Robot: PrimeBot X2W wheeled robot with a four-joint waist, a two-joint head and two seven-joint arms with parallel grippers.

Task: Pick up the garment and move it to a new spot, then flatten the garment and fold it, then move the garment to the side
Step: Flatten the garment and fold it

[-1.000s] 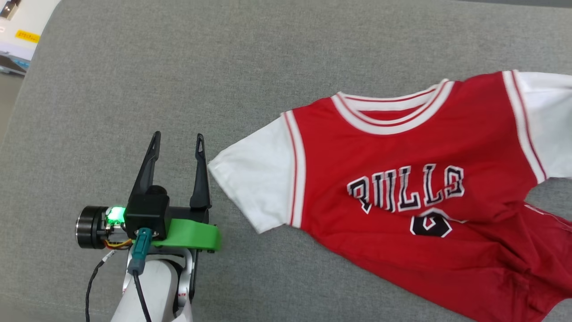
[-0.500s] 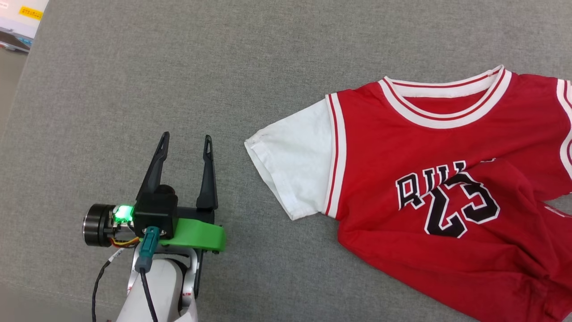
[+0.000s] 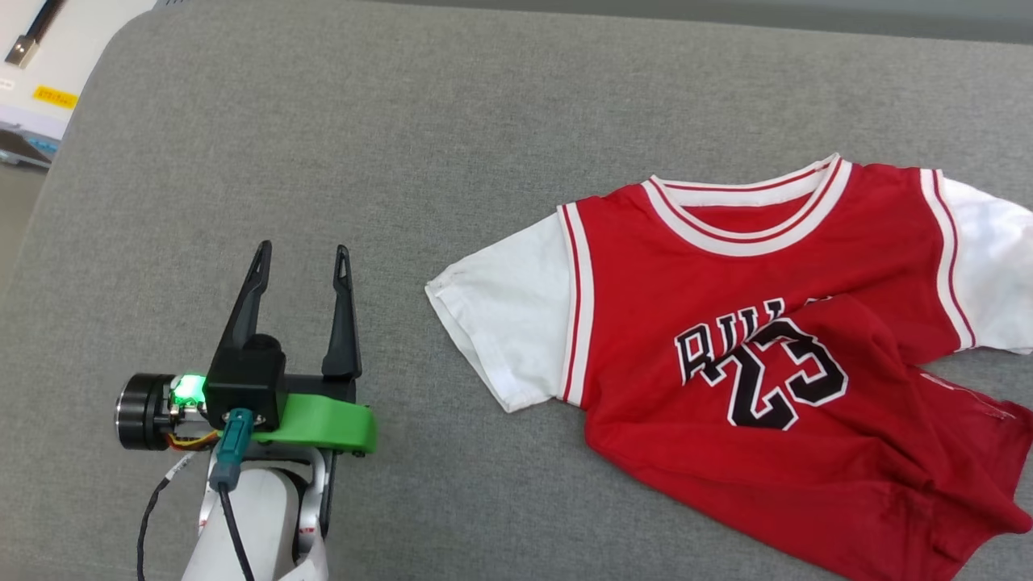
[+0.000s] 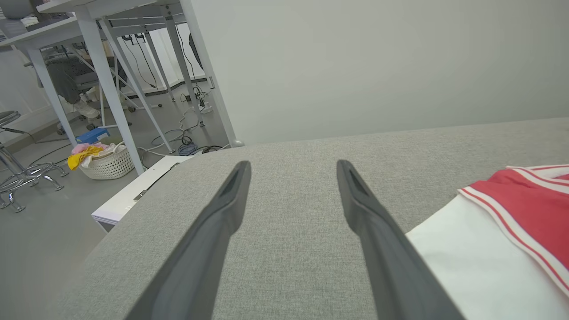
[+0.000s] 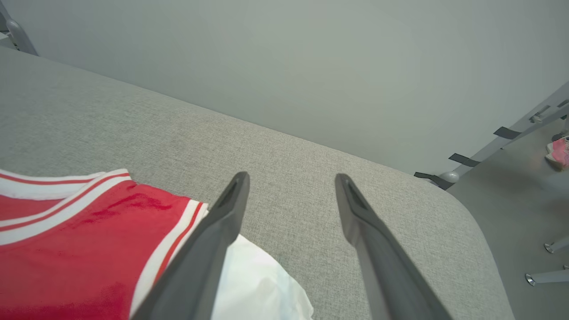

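Head view: we see the garment (image 3: 662, 307), a red jersey with white short sleeves, lying front up on the right part of the grey cloth-covered desk (image 3: 452, 113). Its striped collar points away from us. One white sleeve is spread flat toward the left gripper (image 3: 303, 248), and the other runs to the picture's right edge. The lower part of the jersey is bunched and creased, so the black number 23 sits over the lettering and hides some of the letters.

Our left gripper is at the lower left, fingers spread wide with nothing between them. It is near the sleeve's cuff but apart from it. A green bracket (image 3: 323, 420) sits at its wrist. It does not touch the desk.

In the left wrist view, the white sleeve lies just beside one finger. A white basket (image 4: 106, 165) with yellow and pink cloth stands on the floor beyond the desk.

In the right wrist view, the right gripper (image 5: 291, 176) also has its fingers apart and empty. It is over the other white sleeve, near the desk's rounded corner.
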